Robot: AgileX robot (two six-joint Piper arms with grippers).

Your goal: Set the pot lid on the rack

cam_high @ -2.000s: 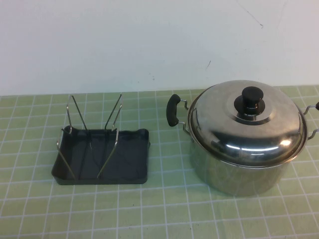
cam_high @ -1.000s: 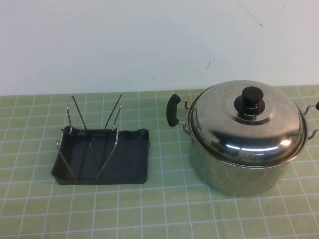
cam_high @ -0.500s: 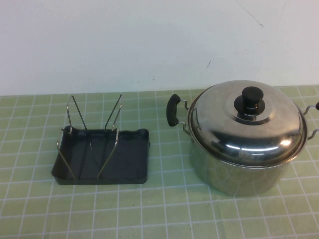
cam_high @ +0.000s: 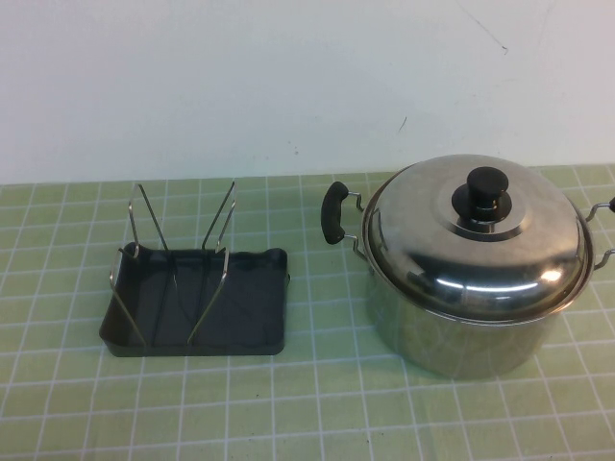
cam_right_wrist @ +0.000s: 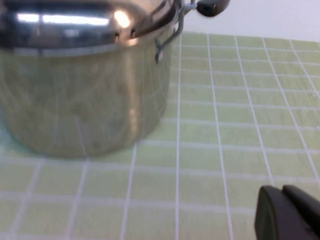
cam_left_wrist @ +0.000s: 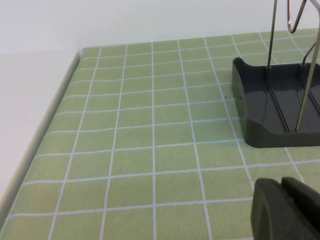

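Observation:
The shiny domed pot lid (cam_high: 471, 245) with a black knob (cam_high: 485, 184) sits on the steel pot (cam_high: 452, 331) at the right of the table. The dark grey rack (cam_high: 240, 307) with upright wire prongs (cam_high: 159, 245) stands at the left, empty; its corner shows in the left wrist view (cam_left_wrist: 270, 107). My left gripper (cam_left_wrist: 282, 186) is shut and empty, low over the mat in front of the rack. My right gripper (cam_right_wrist: 282, 192) is shut and empty, near the pot (cam_right_wrist: 80, 95). Neither gripper shows in the high view.
A green checked mat (cam_high: 317, 403) covers the table, with a white wall behind. The mat's edge (cam_left_wrist: 45, 125) runs beside the left gripper's side. The pot's black side handles (cam_high: 333, 213) stick out left and right.

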